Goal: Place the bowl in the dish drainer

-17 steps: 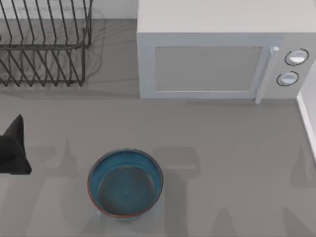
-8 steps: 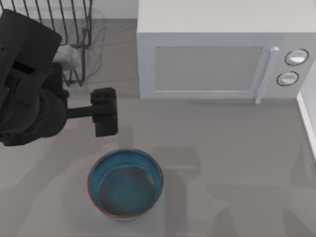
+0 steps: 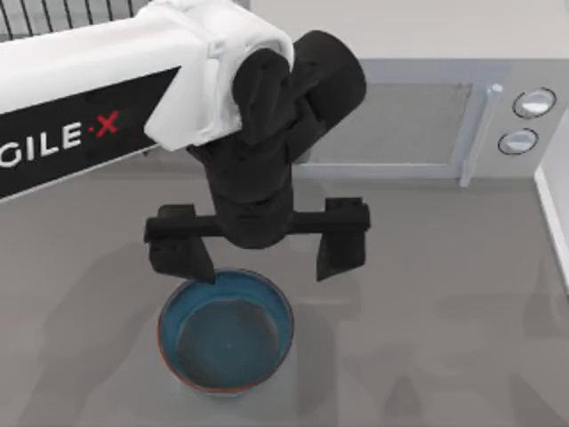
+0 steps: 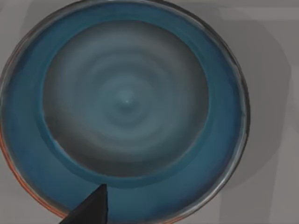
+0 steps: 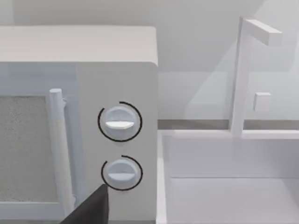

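The blue bowl [image 3: 227,336] with its orange-red rim stands upright on the grey table near the front, left of centre. My left gripper [image 3: 260,256] hangs open just above its far rim. One finger [image 3: 182,255] is over the bowl's far left edge and the other sits past its far right side. In the left wrist view the bowl [image 4: 124,105] lies straight below, with one dark fingertip [image 4: 89,210] over its rim. The dish drainer [image 3: 62,12] peeks out at the back left, mostly hidden by my left arm. My right gripper [image 5: 88,211] faces the microwave's knobs.
A white microwave [image 3: 418,116] stands at the back right, its door closed and its handle [image 3: 476,133] and two knobs [image 3: 524,120] on the right. A white sink [image 5: 224,182] with a faucet [image 5: 243,70] lies beyond the microwave's right side.
My left arm has swung from the table's left side to the middle and now points down over the bowl, fingers spread wide. The bowl has not moved.
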Tool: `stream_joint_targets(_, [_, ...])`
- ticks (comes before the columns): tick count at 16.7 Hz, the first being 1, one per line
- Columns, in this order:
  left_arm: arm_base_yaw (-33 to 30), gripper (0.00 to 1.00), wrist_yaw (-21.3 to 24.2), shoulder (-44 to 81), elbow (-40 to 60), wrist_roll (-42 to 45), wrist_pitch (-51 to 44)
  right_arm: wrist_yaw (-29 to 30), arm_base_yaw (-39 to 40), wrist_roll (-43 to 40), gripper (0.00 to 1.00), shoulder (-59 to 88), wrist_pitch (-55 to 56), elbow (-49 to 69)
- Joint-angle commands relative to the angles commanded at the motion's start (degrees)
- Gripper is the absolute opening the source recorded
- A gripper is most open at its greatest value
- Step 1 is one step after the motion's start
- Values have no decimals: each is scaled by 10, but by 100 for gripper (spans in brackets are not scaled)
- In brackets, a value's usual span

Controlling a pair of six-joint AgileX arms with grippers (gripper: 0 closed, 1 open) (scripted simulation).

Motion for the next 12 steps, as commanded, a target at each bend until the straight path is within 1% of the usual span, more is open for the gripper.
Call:
stream_joint_targets(2, [-21,100,0,44,45,-21,-27,0,0,0,100,0,0,0])
stream_joint_targets(4, [-32,100,1,68,69,-32,-41,0,0,0,100,0,0,0])
stream_joint_targets(10, [-32,100,1,71,69,-32,-39,0,0,0,100,0,0,0])
stream_joint_targets(12, [-32,100,1,77,51,-31,-19,0,0,0,100,0,0,0])
